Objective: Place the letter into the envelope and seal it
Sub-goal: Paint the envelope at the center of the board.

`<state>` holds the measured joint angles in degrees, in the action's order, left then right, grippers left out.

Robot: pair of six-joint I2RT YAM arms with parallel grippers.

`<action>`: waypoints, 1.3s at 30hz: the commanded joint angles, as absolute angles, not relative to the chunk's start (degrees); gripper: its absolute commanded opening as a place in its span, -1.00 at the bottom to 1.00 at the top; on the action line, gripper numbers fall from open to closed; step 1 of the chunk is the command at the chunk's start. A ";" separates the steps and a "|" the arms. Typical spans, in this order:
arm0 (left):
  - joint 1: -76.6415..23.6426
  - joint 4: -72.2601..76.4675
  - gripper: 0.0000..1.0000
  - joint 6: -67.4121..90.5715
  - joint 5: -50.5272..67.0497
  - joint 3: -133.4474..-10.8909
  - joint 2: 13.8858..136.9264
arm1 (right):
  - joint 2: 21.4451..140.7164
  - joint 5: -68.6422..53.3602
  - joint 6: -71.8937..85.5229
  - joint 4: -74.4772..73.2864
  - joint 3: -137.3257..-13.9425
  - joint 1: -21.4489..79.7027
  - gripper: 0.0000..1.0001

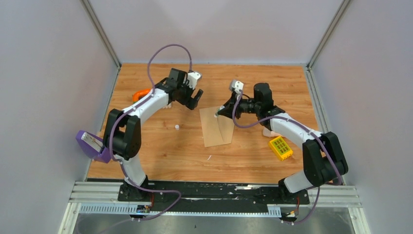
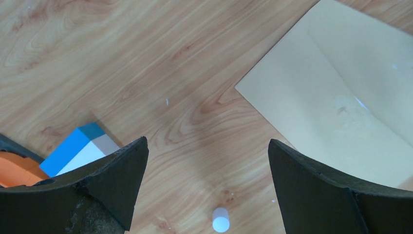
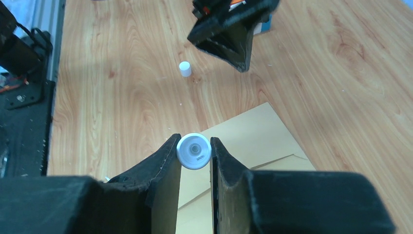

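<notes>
**Step in hand, as I judge it: sealing.** The envelope (image 1: 216,127) lies flat at the centre of the worktop (image 1: 170,161). No letter shows outside it, so I take the sheet to be inside, though the contents are hidden. To its left stands a small white cap (image 1: 177,127). Just beyond, my right hand (image 3: 195,146) is clenched on a white tube (image 3: 194,152), probably glue, over the envelope's far corner. Farthest, my left hand (image 1: 195,100) hangs released, grasping nothing. Next move: glue along the flap edge, then press it shut.

Envelope (image 1: 217,127) flat on table (image 1: 160,156), central; small cap (image 1: 177,127) to its left; block (image 1: 281,148) to its right
</notes>
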<state>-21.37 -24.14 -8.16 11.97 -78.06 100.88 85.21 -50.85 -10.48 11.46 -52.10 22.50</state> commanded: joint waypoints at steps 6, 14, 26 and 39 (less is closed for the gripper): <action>-29.61 -23.57 1.00 -13.74 -3.19 -84.42 106.71 | 85.64 -49.16 -28.18 11.60 -48.95 26.65 -1.00; -32.80 -25.84 1.00 -14.72 -10.75 -87.63 112.90 | 87.46 -44.52 -36.14 10.09 -48.34 29.82 -1.00; -36.74 -27.28 1.00 -16.51 -14.08 -89.25 117.64 | 92.31 -38.65 -42.15 8.18 -48.86 31.04 -1.00; -37.96 -29.52 1.00 -15.91 -13.48 -91.42 121.25 | 95.99 -33.40 -41.88 9.76 -50.09 33.82 -1.00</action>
